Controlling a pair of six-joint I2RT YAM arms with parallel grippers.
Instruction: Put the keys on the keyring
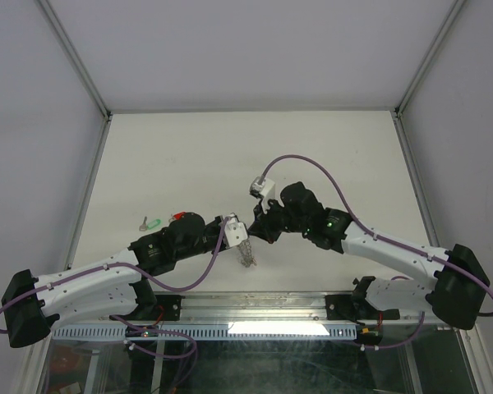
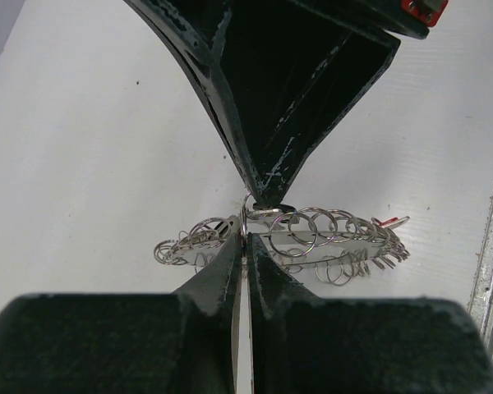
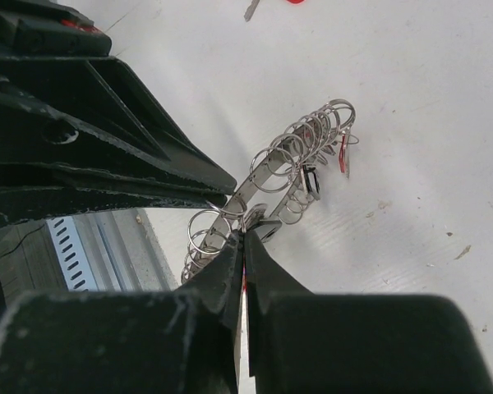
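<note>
The keyring (image 1: pixel 247 253) hangs well above the table between the two arms; it is a flat metal band (image 2: pixel 329 245) fringed with many small split rings (image 3: pixel 273 168). My left gripper (image 2: pixel 246 234) is shut on one small ring of that fringe. From the opposite side my right gripper (image 3: pixel 245 235) is shut tip to tip against it, with a sliver of red between its fingers and a silver key blade (image 3: pixel 269 226) at its tip. A red-headed key (image 2: pixel 390 222) and a black-headed one (image 3: pixel 312 181) hang on the ring. A green key (image 1: pixel 154 222) and a red key (image 1: pixel 179 216) lie on the table to the left.
A metal rail (image 1: pixel 255 308) runs along the near table edge, in front of the keyring (image 3: pixel 66 246). White walls with metal posts enclose the table on three sides. Purple cables (image 1: pixel 312 164) loop off both arms.
</note>
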